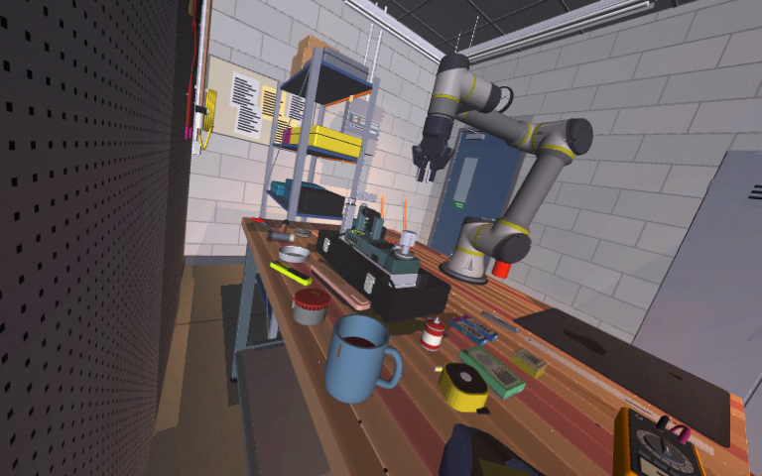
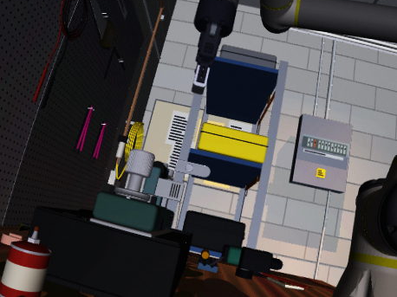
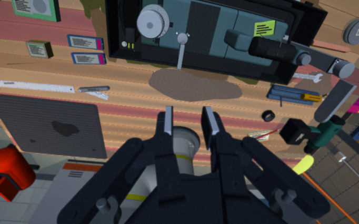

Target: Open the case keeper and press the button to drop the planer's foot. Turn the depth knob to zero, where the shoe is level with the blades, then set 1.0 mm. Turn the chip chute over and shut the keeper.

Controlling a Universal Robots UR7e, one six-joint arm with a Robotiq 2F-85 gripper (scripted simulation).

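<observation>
The teal planer (image 3: 211,31) sits in its open black case (image 1: 382,275) on the wooden bench. My gripper (image 3: 186,119) hangs high above the bench, on the robot-base side of the case. It is partly open and holds nothing. The grey ribbed depth knob (image 3: 153,23) stands upright at the planer's front end (image 2: 138,164). A thin grey lever (image 3: 181,50) lies on the case edge facing me. The black handle (image 3: 275,50) lies along the planer's far end. A yellow-green label (image 3: 264,27) sits on its body. Two silver latches (image 1: 368,283) show on the case's front wall.
A metal shelf rack (image 1: 323,134) stands behind the case. On the bench lie a black mat (image 3: 50,126), a steel ruler (image 3: 37,85), a blue mug (image 1: 357,356), a yellow tape measure (image 1: 463,387), a red-white bottle (image 1: 432,334) and a teal drill (image 3: 317,130). The robot base (image 1: 477,252) stands beside the case.
</observation>
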